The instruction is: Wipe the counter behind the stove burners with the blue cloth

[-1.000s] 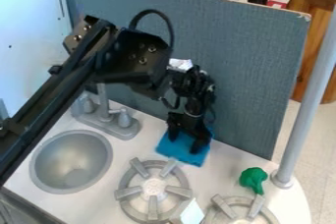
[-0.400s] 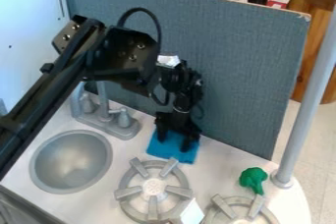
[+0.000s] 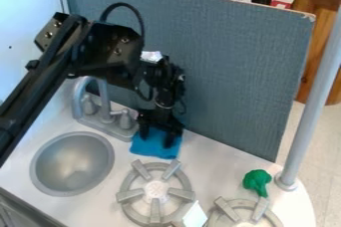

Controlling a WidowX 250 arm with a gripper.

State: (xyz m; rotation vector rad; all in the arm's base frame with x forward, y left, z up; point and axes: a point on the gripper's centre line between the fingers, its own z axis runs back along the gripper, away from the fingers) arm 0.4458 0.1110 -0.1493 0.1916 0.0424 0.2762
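The pincer (image 3: 157, 135) hung down over the blue cloth (image 3: 156, 149) with its fingers spread well apart, one toward either side of it. That wide stance suited bearing down on a flat, soft thing, though whether the tips pressed on the cloth or had caught a fold could not be told. The cloth lay flat on the white table (image 3: 223, 171), between the foot of the grey partition (image 3: 230, 71) and the near burner (image 3: 156, 191), just beside the base of the faucet (image 3: 104, 109). The faucet stood behind the sink bowl (image 3: 72, 164), presumably so that its spout could serve it. The green toy broccoli (image 3: 257, 180) sat well apart from the cloth, by the upright pole (image 3: 313, 101), out of the pincer's way.
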